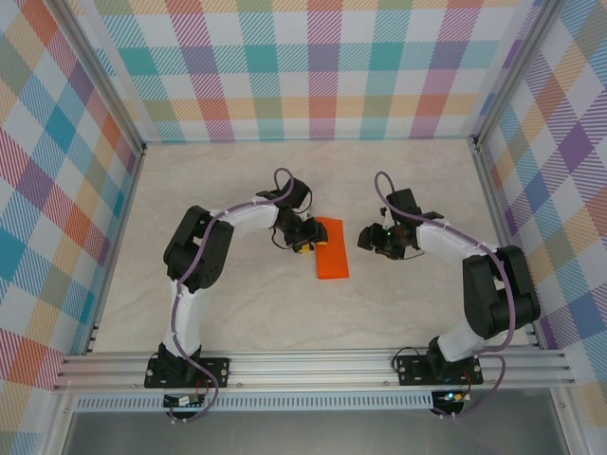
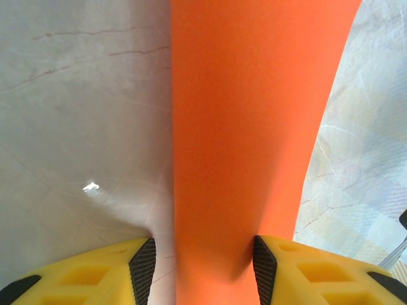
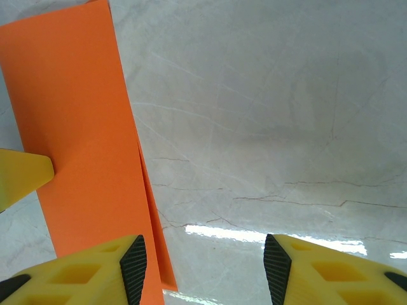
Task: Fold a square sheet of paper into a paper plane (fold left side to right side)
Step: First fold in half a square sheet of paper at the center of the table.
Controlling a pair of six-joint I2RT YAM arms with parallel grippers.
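1. Sheet of paper (image 1: 332,249): the orange sheet lies flat on the table (image 1: 237,303), near the middle and between the two claws. It forms a narrow rectangle, with its long sides running from near to far at a slight tilt. The right wrist view (image 3: 76,127) shows two layers, and the lower layer sticks out as a thin sliver along one long edge.

2. Left claw (image 1: 305,239): it sits at the left long edge of the sheet, towards the far end. In its own wrist view (image 2: 203,254) the jaws are about half open and the orange strip (image 2: 241,127) shows between the two yellow fingers. One pad (image 2: 264,264) is on the paper, inside its edge. The other pad (image 2: 143,267) stands over bare table just beside the left edge. The paper is not pinched. One of this claw's fingertips (image 3: 25,175) touches the sheet in the right wrist view.

3. Right claw (image 1: 372,237): it sits just to the right of the sheet, apart from it. The jaws (image 3: 203,254) are about half open and hold nothing. Both fingers stand over bare table.
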